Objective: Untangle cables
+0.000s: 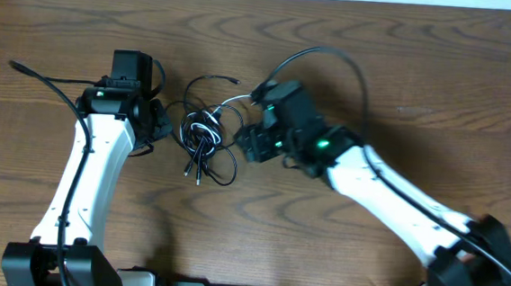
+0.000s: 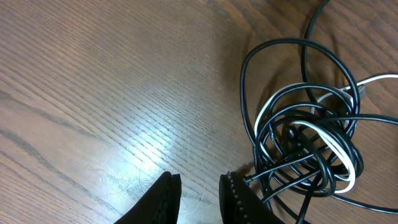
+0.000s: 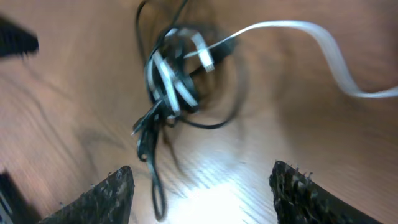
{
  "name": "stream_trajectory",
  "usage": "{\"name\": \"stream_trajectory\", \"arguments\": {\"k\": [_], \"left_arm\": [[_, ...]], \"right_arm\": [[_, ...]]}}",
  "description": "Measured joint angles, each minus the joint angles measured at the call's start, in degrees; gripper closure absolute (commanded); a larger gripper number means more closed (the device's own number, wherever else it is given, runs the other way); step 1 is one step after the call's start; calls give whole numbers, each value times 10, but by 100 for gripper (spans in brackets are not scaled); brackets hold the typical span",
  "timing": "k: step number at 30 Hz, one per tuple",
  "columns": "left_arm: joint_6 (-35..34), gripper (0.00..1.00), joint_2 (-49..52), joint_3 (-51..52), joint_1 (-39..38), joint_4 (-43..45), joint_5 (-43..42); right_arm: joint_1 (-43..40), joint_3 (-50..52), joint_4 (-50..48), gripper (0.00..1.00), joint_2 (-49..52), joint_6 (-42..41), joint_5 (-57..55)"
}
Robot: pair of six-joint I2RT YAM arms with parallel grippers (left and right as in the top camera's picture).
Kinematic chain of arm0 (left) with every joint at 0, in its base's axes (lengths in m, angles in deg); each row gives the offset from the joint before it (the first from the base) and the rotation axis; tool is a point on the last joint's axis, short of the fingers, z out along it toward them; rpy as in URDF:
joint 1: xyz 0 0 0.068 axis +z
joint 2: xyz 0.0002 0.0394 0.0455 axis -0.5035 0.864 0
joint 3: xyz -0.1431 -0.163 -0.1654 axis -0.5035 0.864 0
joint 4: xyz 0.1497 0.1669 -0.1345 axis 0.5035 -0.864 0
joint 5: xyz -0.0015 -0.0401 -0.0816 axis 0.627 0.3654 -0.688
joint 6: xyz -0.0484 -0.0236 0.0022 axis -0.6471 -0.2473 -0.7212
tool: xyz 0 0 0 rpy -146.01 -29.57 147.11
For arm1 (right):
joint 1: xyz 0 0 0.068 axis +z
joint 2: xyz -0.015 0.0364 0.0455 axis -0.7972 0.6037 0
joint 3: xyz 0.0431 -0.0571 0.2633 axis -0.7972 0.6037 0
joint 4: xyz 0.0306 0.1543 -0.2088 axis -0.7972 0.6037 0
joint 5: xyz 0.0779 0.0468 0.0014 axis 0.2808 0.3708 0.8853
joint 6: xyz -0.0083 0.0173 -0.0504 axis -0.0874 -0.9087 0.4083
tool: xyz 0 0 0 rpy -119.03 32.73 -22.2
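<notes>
overhead view first: the cables (image 1: 203, 139) sit in one knotted bundle on the wooden table (image 1: 380, 43), right between the two arms. mostly black loops with a white cord (image 1: 201, 124) wound through the middle, and a couple of plug ends (image 1: 194, 169) poking out toward the robot's side. the left gripper (image 1: 159, 125) is just beside the bundle on one side, the right gripper (image 1: 242, 144) just beside it on the other. can't tell from up here whether either one touches a loop.

left wrist view: its fingers (image 2: 165, 199) are a little apart with bare wood between them, nothing pinched. the tangle lies off to the right of the frame, and one black strand runs close past the nearer finger. touching or not, can't say.

right wrist view: pretty blurry. these fingers (image 3: 112, 196) are spread wide, nothing in them. the bundle lies on the table ahead of them, clear of both tips, and the white cord trails off to the upper right.
</notes>
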Motion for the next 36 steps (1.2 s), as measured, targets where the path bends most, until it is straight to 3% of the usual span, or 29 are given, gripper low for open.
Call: {"name": "stream_trajectory", "arguments": {"k": [5,8,10,11,12,13,20,27,36], "left_arm": [[0,74,0,0,0,0,0],[0,75,0,0,0,0,0],[0,74,0,0,0,0,0],[0,75,0,0,0,0,0],[0,74,0,0,0,0,0],[0,75,0,0,0,0,0],[0,74,0,0,0,-3,-17],[1,75,0,0,-13,1,-101],[9,43,0,30,-94,87,-157]], "right_arm": [[43,0,-42,32,48,8,19],[58,0,-50,44,61,10,23],[63,0,-50,68,71,12,25],[63,0,-50,84,77,12,24],[63,0,-50,95,81,12,25],[63,0,-49,99,85,16,24],[54,0,-13,99,93,14,-13],[-31,0,65,99,77,0,-83],[-60,0,133,99,25,-28,-125]]}}
